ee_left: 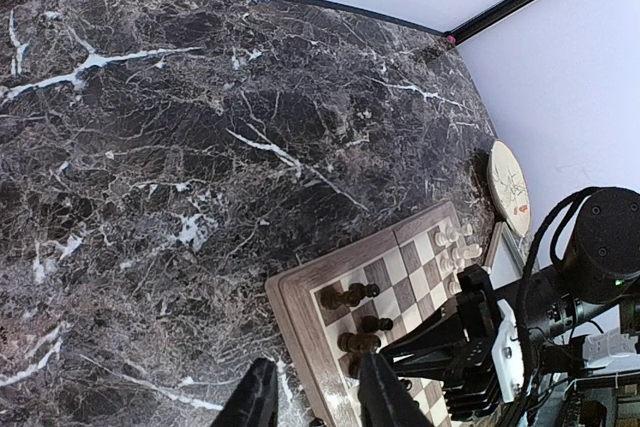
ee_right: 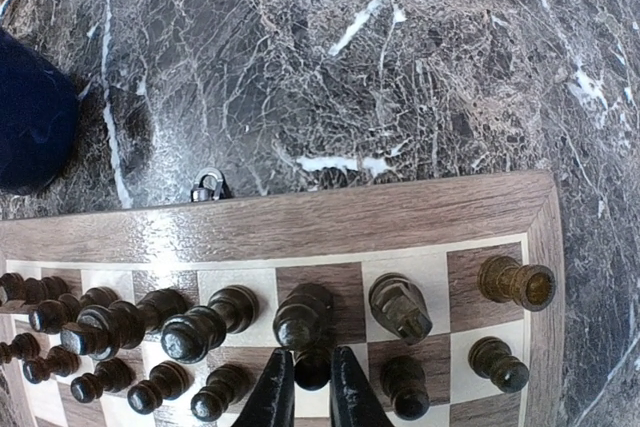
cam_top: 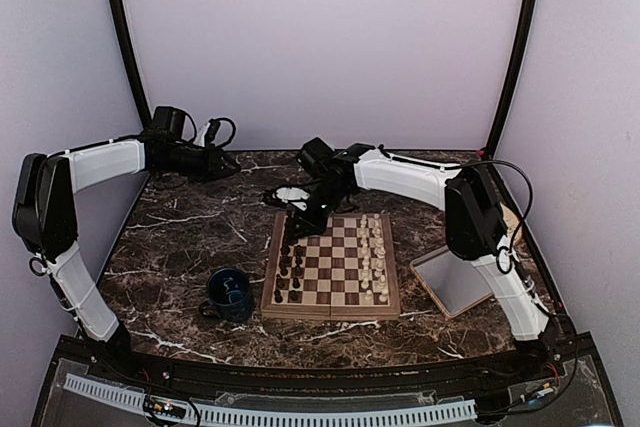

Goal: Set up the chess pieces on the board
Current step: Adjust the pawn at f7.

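The board [cam_top: 330,313] lies at mid-table. Dark chess pieces [cam_top: 290,267] fill its two left columns and cream ones [cam_top: 377,257] its two right columns. My right gripper [cam_top: 300,222] reaches down over the far left corner. In the right wrist view the right gripper [ee_right: 312,387] is shut on a dark pawn [ee_right: 313,367] that stands in the second row, just behind a taller dark piece [ee_right: 305,315] on the board [ee_right: 300,222]. My left gripper [cam_top: 228,162] hovers at the back left, off the board. Its fingers [ee_left: 255,397] stand apart with nothing between them, above the bare table.
A dark blue mug [cam_top: 230,292] stands just left of the board's near corner. A grey tray [cam_top: 455,282] lies to the board's right, beside the right arm. A round beige plate [ee_left: 508,187] sits near the right wall. A small metal latch [ee_right: 207,187] sticks out from the board's side.
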Controlling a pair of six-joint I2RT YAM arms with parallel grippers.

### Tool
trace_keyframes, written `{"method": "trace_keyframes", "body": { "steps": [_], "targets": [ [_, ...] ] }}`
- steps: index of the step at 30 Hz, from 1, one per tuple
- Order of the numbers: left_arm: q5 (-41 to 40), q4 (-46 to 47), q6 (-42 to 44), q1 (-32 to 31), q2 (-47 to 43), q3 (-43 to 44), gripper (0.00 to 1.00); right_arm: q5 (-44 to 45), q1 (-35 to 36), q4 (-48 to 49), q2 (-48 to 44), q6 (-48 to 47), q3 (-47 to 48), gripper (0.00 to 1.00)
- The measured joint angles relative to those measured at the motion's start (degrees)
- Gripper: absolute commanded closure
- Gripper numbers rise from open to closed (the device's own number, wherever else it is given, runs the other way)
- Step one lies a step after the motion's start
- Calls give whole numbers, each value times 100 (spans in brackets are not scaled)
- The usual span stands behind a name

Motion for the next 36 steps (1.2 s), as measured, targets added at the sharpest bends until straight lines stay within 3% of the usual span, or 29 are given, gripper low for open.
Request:
{"method": "trace_keyframes", "body": {
  "steps": [31, 36],
  "targets": [
    [15, 0, 2, 0, 26, 0, 70, 175, -59, 190, -358, -28, -603, 90],
    [17, 0, 2, 0, 33, 0, 69, 177, -83, 199, -411, -33, -684, 85]
  ]
}}
